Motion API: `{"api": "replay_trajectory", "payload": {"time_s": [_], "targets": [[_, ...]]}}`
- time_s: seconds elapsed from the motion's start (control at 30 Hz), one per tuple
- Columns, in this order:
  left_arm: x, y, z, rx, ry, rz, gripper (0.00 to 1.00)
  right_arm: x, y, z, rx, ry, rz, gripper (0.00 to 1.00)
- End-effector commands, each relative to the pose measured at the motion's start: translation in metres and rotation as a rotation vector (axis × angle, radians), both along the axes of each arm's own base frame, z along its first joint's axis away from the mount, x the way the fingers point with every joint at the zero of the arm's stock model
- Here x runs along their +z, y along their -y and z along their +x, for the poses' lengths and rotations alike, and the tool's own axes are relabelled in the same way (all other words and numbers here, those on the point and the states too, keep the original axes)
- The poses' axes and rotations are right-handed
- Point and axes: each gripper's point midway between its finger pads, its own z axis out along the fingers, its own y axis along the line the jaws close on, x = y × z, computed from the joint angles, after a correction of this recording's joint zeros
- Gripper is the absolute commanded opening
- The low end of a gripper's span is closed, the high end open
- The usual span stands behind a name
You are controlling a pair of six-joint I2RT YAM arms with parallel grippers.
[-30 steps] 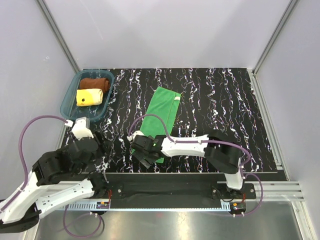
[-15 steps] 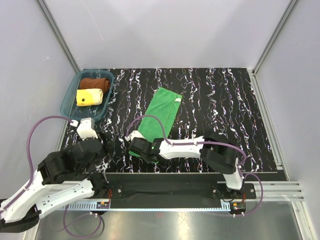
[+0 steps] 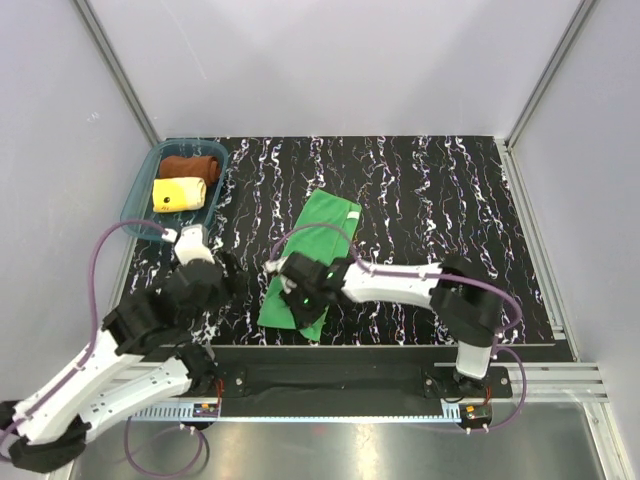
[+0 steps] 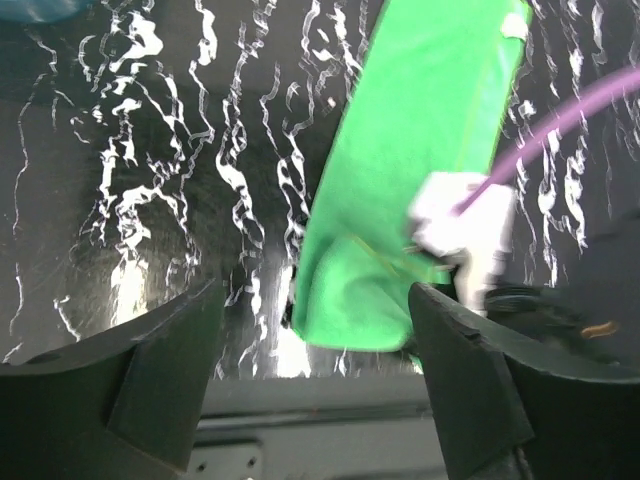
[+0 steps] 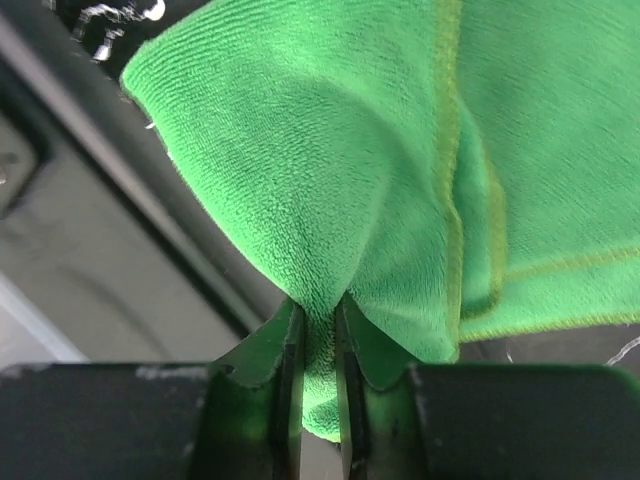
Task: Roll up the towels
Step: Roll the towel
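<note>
The bright green towel [image 3: 322, 245] lies lengthwise on the black marbled mat. My right gripper [image 3: 300, 297] is shut on a pinched fold at its near end; in the right wrist view the green towel [image 5: 330, 150] bunches up between the right gripper [image 5: 318, 340] jaws. My left gripper [image 3: 226, 272] hovers open to the left of the towel, holding nothing. In the left wrist view the left gripper [image 4: 315, 375] frames the green towel's [image 4: 420, 150] near end. The rust-brown towel [image 3: 190, 165] and the pale yellow towel [image 3: 178, 193] lie rolled in the tray.
The translucent teal tray [image 3: 135, 210] stands at the mat's far left corner. The mat's near edge [image 3: 400, 345] meets the black base rail just below the towel. The right arm's white wrist [image 4: 465, 230] and purple cable lie over the towel in the left wrist view.
My right gripper has shut on the towel's near end and drawn it up into a fold. My left arm has reached forward toward the towel and opened wider.
</note>
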Motion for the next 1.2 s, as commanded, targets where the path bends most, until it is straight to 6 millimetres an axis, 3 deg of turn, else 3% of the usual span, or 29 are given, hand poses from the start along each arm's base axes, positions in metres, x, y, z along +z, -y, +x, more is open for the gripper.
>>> {"api": "replay_trajectory", "payload": {"time_s": [0.0,0.17,0.2,0.27,0.3,0.5,0.7,0.9,1.1,1.17], "targets": [[0.012,0.019,0.025,-0.033,0.039,-0.076,0.82,0.041,0.002,0.004,-0.026,-0.234,0.200,0.20],[0.001,0.017,0.048,-0.047,0.000,-0.181,0.81,0.057,0.007,0.017,-0.036,-0.342,0.302,0.22],[-0.012,0.020,0.049,-0.068,-0.030,-0.181,0.81,0.059,0.008,0.017,-0.024,-0.369,0.315,0.22],[-0.014,0.038,0.053,-0.152,-0.029,-0.255,0.80,0.058,0.006,0.018,0.001,-0.383,0.325,0.22],[-0.029,0.044,0.053,-0.179,-0.061,-0.266,0.79,0.059,0.007,0.017,0.011,-0.401,0.333,0.22],[-0.031,0.064,0.072,-0.222,-0.038,-0.388,0.77,0.053,0.011,0.032,0.022,-0.497,0.397,0.24],[-0.036,0.075,0.077,-0.253,-0.042,-0.441,0.76,0.041,0.009,0.049,0.038,-0.644,0.474,0.24],[-0.047,0.084,0.075,-0.296,-0.044,-0.478,0.75,0.028,0.012,0.073,0.001,-0.650,0.469,0.26],[-0.053,0.099,0.063,-0.383,-0.030,-0.578,0.74,0.013,0.014,0.090,-0.027,-0.675,0.455,0.28],[-0.045,0.104,0.059,-0.427,0.003,-0.605,0.74,0.004,0.019,0.098,-0.059,-0.684,0.450,0.29]]}}
